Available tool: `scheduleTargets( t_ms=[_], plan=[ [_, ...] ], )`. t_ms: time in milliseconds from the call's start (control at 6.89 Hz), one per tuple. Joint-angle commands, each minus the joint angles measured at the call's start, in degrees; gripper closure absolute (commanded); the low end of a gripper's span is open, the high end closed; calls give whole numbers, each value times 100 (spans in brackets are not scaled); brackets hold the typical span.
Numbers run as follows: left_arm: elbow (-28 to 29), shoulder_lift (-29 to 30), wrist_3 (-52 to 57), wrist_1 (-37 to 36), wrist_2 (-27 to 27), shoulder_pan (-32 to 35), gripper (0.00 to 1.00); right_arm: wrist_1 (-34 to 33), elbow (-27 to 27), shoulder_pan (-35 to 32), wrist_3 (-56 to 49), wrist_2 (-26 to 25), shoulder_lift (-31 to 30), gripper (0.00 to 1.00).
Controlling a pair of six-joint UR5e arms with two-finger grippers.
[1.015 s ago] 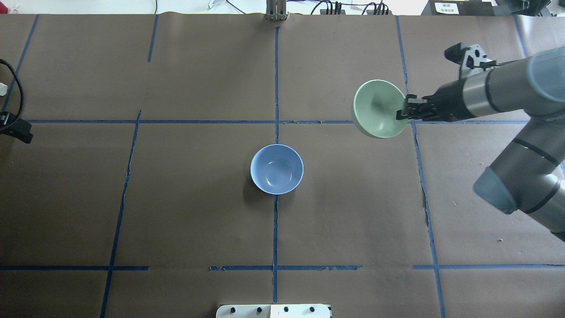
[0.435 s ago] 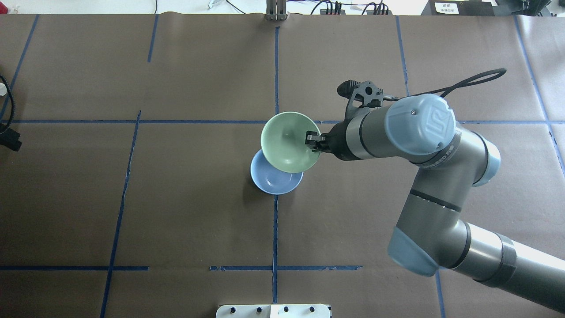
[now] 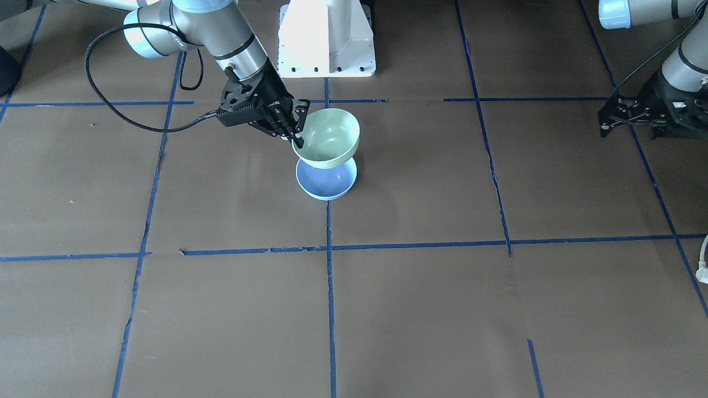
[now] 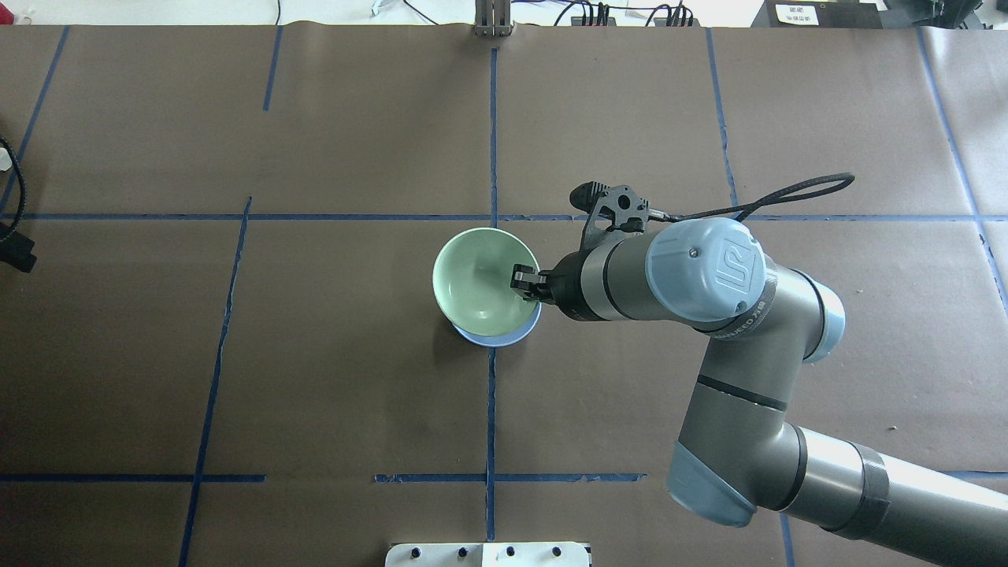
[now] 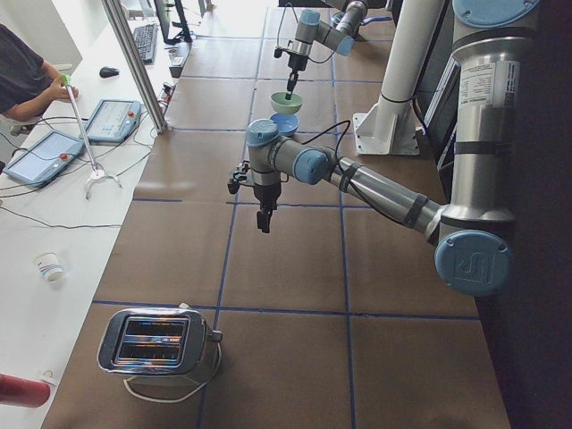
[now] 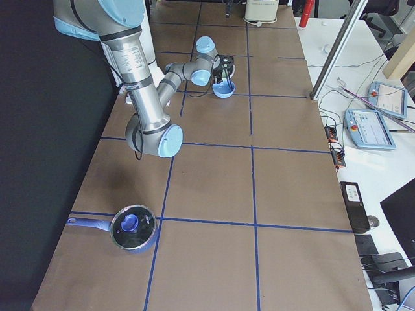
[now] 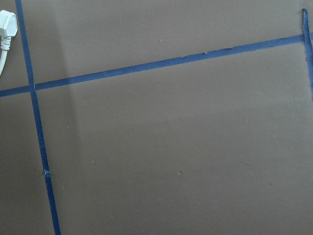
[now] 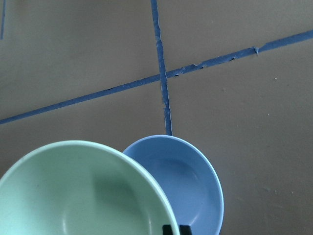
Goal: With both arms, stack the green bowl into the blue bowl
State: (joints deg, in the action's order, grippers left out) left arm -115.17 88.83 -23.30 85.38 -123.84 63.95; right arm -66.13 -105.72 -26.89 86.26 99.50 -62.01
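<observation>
Rim of green bowl (image 4: 482, 285) pinched by right gripper (image 4: 526, 283); bowl hangs over blue bowl (image 3: 326, 182), not yet nested. Judged rigid, light, glossy-slick, chippable; rim hold apt. Left gripper (image 3: 608, 122) well apart from blue bowl, open.

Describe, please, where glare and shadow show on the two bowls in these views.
Front-facing view: soft white highlights gleam inside the green bowl, which shades the blue bowl beneath it. Overhead view: a dark shadow falls on the table just left of the bowls. Right wrist view: no strong glare on either.
</observation>
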Motion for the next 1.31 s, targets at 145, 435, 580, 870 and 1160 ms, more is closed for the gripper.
scheduleTargets(
  t_ms=[145,435,580,870,1160],
  plan=[
    [-14,21,-8,-4,0,-6,0,529,375,140,416,-492,-13,98],
    [-14,3,-8,-4,0,3,0,497,377,96,427,-501,-30,98],
    [-14,3,-8,-4,0,3,0,470,385,88,427,-501,-48,97],
    [-14,3,-17,-4,0,-6,0,452,447,105,445,-501,-39,73],
    [-5,12,-17,-4,0,-6,0,470,570,149,1251,-554,31,0]
  ],
)
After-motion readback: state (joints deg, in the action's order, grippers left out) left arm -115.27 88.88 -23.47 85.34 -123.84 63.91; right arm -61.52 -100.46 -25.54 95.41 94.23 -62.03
